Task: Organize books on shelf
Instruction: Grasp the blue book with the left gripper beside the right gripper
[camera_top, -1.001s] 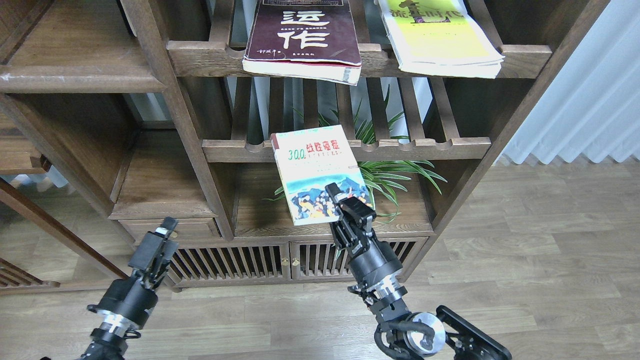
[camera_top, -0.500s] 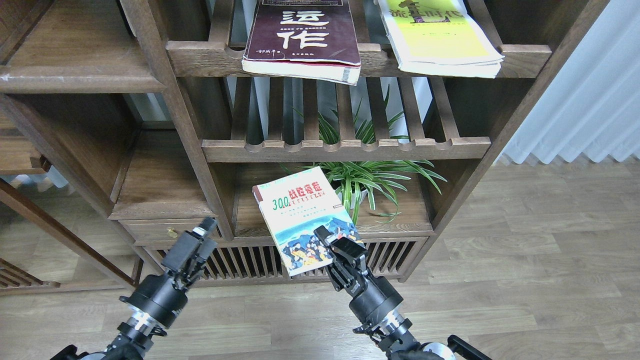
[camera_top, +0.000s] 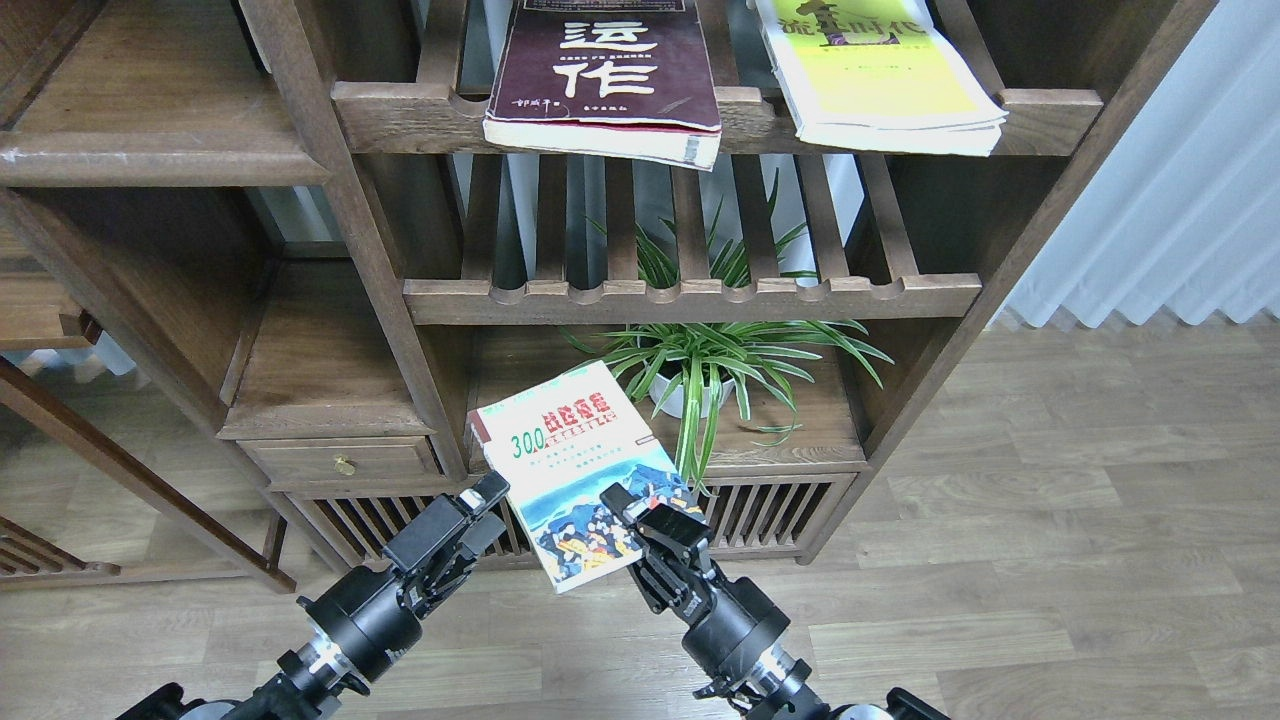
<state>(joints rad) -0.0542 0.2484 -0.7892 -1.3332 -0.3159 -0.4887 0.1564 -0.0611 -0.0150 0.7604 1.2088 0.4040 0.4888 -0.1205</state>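
Right tool (camera_top: 640, 515): fingers clamped on the lower right corner of the white "300" paperback (camera_top: 570, 470), over its blue-orange picture. Book held cover-up in the air, tilted, spine toward the upper left, in front of the bookcase's slatted cabinet doors (camera_top: 770, 505).

Left tool (camera_top: 478, 515): just left of the held book, tip close to its left edge; contact cannot be told. Seen dark and lengthwise, so how far its fingers are parted cannot be told. Nothing visibly in it.

Beyond the right tool, up and slightly right: potted spider plant (camera_top: 700, 370) in a white pot, standing on the low compartment floor behind the held book.

Above the plant: empty slatted rack with scalloped front rail (camera_top: 690, 298).

Higher, at the top of the view: second slatted rack (camera_top: 410, 110) carrying two books lying flat, both overhanging its front rail. Maroon paperback with white Chinese characters (camera_top: 605, 80) sits above the tools; yellow-green paperback (camera_top: 880, 85) lies to its right, apart from it.

Far upper left of the left tool: solid dark-brown shelf board with pale-scuffed front edge (camera_top: 150, 160).
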